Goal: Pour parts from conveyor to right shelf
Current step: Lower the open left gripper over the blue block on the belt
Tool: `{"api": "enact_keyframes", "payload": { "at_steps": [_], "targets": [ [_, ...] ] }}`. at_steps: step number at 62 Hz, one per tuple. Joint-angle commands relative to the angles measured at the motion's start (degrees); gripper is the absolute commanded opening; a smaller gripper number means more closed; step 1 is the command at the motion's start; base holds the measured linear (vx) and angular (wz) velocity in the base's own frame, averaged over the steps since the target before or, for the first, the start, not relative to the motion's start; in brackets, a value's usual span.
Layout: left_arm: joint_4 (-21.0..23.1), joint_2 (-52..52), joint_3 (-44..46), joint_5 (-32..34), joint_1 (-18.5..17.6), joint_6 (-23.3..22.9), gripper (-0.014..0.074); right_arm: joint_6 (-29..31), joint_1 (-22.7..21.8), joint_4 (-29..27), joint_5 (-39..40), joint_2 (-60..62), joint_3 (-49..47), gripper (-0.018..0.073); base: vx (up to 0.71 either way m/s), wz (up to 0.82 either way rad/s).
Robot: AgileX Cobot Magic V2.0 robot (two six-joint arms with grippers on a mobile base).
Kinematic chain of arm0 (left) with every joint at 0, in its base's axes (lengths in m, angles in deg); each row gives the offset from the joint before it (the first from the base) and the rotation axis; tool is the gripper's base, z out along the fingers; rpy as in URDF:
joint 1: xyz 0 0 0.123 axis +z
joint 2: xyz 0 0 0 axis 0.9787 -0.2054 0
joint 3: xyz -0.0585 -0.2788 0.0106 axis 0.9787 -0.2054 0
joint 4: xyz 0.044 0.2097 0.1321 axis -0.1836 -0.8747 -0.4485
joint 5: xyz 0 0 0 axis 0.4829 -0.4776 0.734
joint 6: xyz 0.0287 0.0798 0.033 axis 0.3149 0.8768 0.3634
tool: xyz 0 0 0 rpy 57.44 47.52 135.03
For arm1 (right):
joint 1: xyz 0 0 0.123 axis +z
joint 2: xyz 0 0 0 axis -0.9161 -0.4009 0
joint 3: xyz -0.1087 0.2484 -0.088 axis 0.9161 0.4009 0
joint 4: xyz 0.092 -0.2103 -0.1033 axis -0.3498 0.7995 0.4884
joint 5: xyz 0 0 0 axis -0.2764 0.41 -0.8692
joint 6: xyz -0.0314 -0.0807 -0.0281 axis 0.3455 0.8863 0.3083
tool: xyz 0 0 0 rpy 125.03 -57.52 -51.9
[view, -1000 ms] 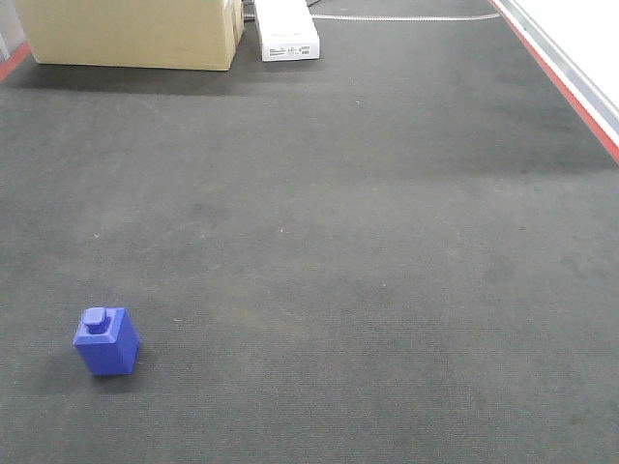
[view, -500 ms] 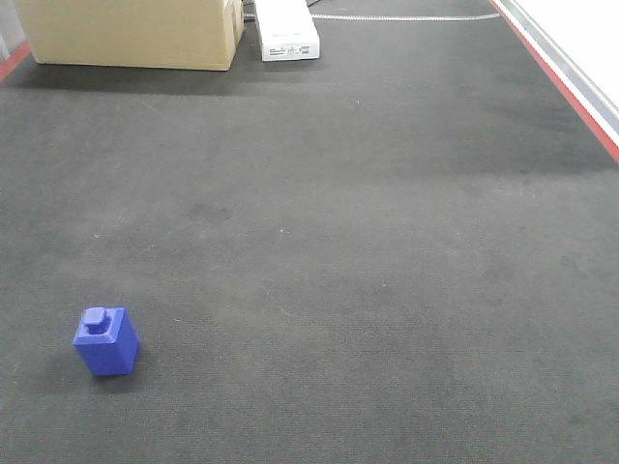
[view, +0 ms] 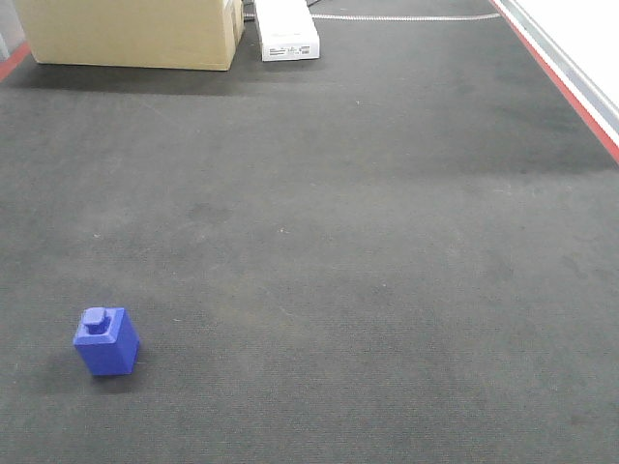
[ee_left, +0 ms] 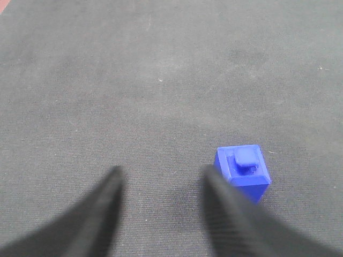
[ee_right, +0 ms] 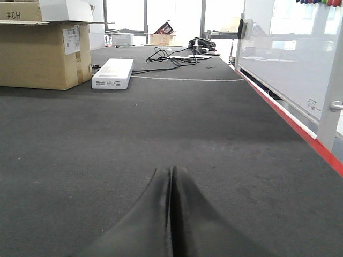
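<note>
Bright daylight pours through tall windows (ee_right: 161,13) at the far end. A large cardboard box (ee_right: 37,53) stands far left, with a flat white box (ee_right: 112,73) just beside it and black cables (ee_right: 167,53) farther back. A pale glossy panel (ee_right: 284,48) runs along the right.

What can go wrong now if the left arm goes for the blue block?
1. The block stands outside the open left gripper, beside one finger and not between the two. Shutting here would probably catch nothing, and going down could push the block or knock it over.
2. The block is small and stands free on the belt, stud up. A grip that is off-centre may tip it.
</note>
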Motion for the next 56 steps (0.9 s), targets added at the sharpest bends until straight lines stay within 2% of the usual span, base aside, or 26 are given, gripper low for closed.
{"api": "enact_keyframes", "payload": {
  "at_steps": [1,9,19,28,42,49,56],
  "targets": [
    [0.38,-0.38,2.95,3.07,0.10,-0.40,0.0536,0.25,-0.35,0.16,4.29,0.87,0.88,-0.0009,0.00,0.00],
    [0.63,-4.07,8.08,-1.35,0.10,0.00,0.0613,0.25,-0.35,0.16,4.29,0.87,0.88,-0.0009,0.00,0.00],
    [1.22,-12.91,17.00,-12.09,-0.32,0.00,0.0608,0.25,-0.35,0.16,4.29,0.87,0.88,-0.0009,0.00,0.00],
    [4.52,-21.66,23.57,-17.37,-3.32,0.82,0.0603,0.25,-0.35,0.16,4.29,0.87,0.88,-0.0009,0.00,0.00],
    [4.96,-33.91,28.70,-19.22,-10.44,0.80,0.0587,0.25,-0.35,0.16,4.29,0.87,0.88,-0.0009,0.00,0.00],
    [4.42,-39.14,29.80,-18.46,-12.54,-2.10,0.0587,0.25,-0.35,0.16,4.29,0.87,0.88,-0.0009,0.00,0.00],
    [2.99,-43.93,30.82,-18.47,-13.18,-4.23,0.0587,0.25,-0.35,0.16,4.29,0.87,0.88,-0.0009,0.00,0.00]
  ]
}}
